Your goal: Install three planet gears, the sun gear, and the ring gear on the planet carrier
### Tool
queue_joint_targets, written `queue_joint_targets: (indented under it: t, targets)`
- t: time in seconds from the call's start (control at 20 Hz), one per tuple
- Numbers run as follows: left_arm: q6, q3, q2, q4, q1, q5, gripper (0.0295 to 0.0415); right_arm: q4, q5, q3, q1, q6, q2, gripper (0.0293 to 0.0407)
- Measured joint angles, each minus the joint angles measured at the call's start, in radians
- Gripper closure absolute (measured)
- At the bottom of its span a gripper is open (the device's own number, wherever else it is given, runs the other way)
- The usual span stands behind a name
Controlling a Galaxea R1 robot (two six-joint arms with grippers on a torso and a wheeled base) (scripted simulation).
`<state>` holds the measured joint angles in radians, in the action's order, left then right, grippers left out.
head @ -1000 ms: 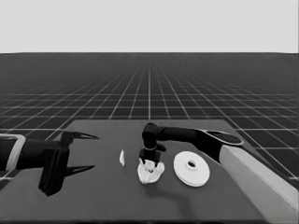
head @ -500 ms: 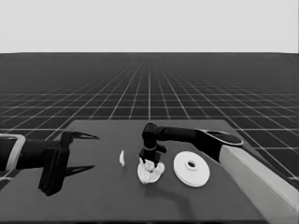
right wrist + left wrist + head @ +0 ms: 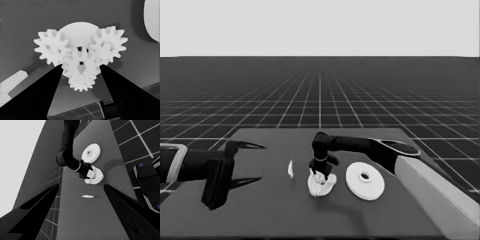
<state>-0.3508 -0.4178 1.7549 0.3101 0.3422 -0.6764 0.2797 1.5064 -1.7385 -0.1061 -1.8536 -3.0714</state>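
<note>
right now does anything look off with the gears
Nothing is spilled or broken. In the right wrist view, the right gripper flanks a gear overlapping two outer gears on the smaller round part, hiding another; seating unclear.

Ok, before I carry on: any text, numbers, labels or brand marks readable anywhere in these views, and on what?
None: no view shows any word, number, label or sign.
The gears, the smaller round part under them, the larger round part and the thin white piece are plain white.
The table, the right gripper over the gears and the waiting left gripper are unmarked.
The dark machinery shows only small blue lights.
</note>
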Motion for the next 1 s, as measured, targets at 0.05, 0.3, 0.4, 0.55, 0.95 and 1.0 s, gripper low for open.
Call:
queue_joint_targets:
  t: [0.05, 0.3, 0.4, 0.55, 0.95, 1.0]
  targets:
    - [0.000, 0.000, 0.000, 0.000, 0.000, 0.000, 0.0326, 0.000, 0.000, 0.000, 0.000, -0.010, 0.000, 0.0391]
    - [0.000, 0.000, 0.000, 0.000, 0.000, 0.000, 0.0326, 0.000, 0.000, 0.000, 0.000, -0.063, 0.000, 0.0391]
    - [0.000, 0.000, 0.000, 0.000, 0.000, 0.000, 0.0326, 0.000, 0.000, 0.000, 0.000, -0.084, 0.000, 0.0391]
    - [0.000, 0.000, 0.000, 0.000, 0.000, 0.000, 0.0326, 0.000, 0.000, 0.000, 0.000, -0.115, 0.000, 0.0391]
    - [0.000, 0.000, 0.000, 0.000, 0.000, 0.000, 0.0326, 0.000, 0.000, -0.001, -0.004, -0.199, 0.002, 0.0391]
    - [0.000, 0.000, 0.000, 0.000, 0.000, 0.000, 0.0326, 0.000, 0.000, -0.001, -0.004, -0.209, 0.002, 0.0391]
